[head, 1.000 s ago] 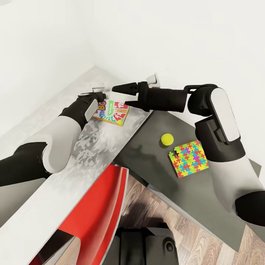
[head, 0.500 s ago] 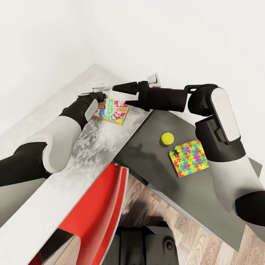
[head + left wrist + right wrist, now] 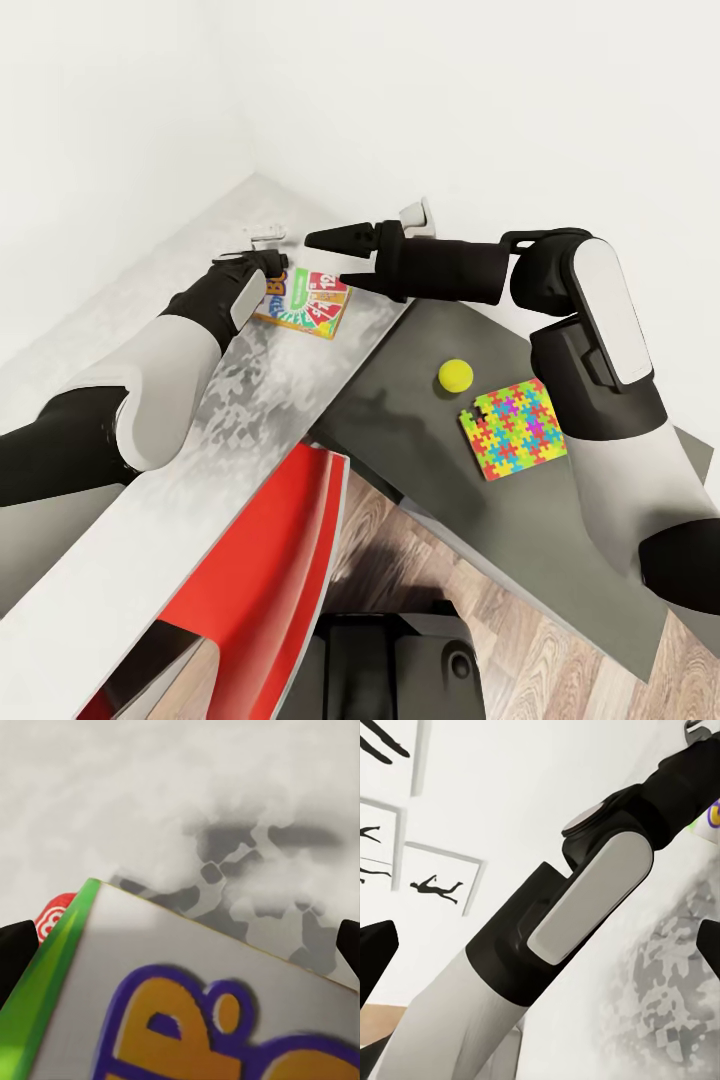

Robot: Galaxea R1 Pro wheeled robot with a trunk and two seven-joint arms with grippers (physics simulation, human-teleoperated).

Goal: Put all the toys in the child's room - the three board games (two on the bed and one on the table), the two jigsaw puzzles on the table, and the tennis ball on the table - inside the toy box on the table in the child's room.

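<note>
Left gripper (image 3: 268, 272) at the SKIP BO board game (image 3: 305, 301) on the bed (image 3: 150, 480)

In the left wrist view the 2 finger tips (image 3: 15, 949) stand wide apart and the game's edge lies between the jaws, not clamped. The box looks thin, stiff, light and smooth, so I think a hold across 1 raised edge is best. The right gripper (image 3: 322, 260) hangs open beside it; the tennis ball (image 3: 455, 375) and 1 jigsaw puzzle (image 3: 513, 428) lie close together.
</note>
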